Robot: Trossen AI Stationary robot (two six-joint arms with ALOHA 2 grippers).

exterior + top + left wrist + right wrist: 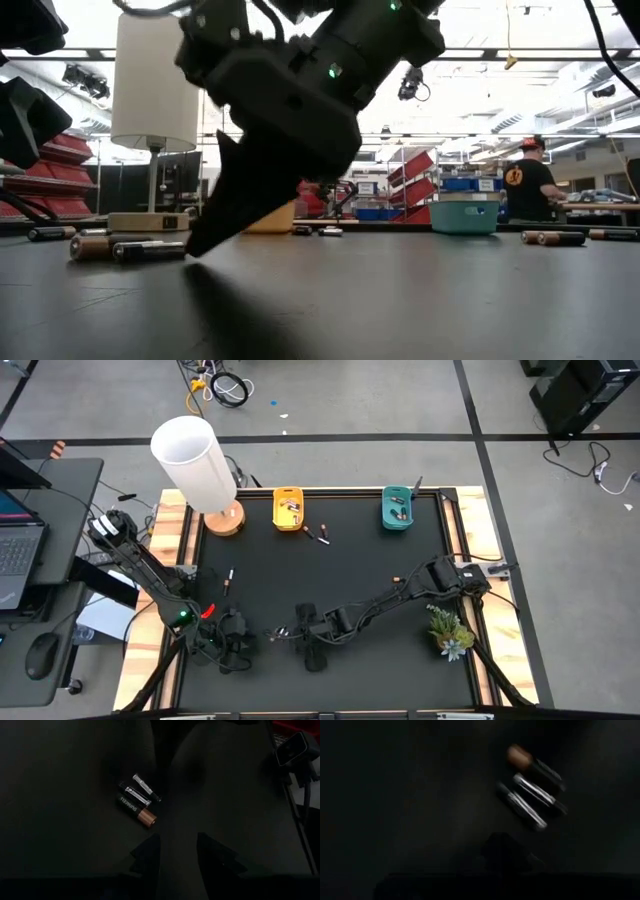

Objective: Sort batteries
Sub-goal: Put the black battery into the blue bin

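Three batteries [137, 802] lie side by side on the black mat: one dark with a copper end [139, 812], two silver-and-black. In the high view this cluster [276, 632] sits near the front edge, between both grippers. My left gripper [177, 855] hangs just short of it, open, with nothing between its fingers; from above it shows at the front left [240, 642]. My right gripper [296, 632] reaches in from the right and is shut, its tip [200, 245] close beside the batteries [120, 246] and low over the mat. The same batteries [532, 792] appear in the right wrist view.
A yellow bin [288, 509] and a teal bin [397, 509] stand at the back, each with batteries inside. Loose batteries lie near the yellow bin [318, 533], at the left [229, 579] and mid-right [395, 576]. A white lamp [195, 460] stands back left and a plant [450, 630] front right. A person [525, 185] stands in the room behind.
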